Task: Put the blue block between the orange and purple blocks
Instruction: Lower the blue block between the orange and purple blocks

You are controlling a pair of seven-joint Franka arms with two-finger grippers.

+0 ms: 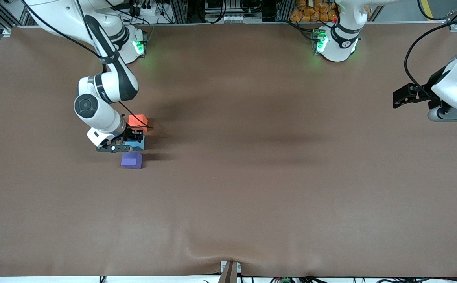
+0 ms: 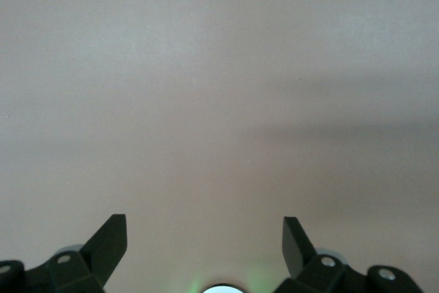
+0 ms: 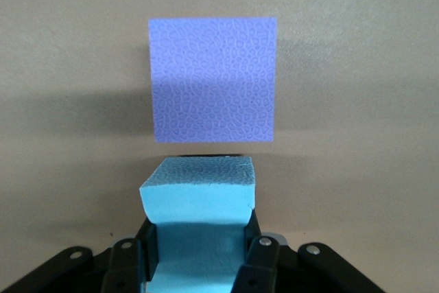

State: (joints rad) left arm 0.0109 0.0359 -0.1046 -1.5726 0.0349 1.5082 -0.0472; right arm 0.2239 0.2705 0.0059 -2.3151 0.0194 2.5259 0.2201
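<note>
Right wrist view: the right gripper (image 3: 199, 252) is squeezing the blue block (image 3: 199, 200) between its fingers (image 3: 257, 265), the foam bulging at the pinch. From the front camera, that block is sitting low between the orange block (image 1: 138, 120), farther from the camera, and the purple block (image 1: 131, 160), nearer to it, all toward the right arm's end of the table (image 1: 252, 177). The left gripper (image 2: 204, 238) is waiting over bare table at its own end, fingers spread wide and holding nothing.
</note>
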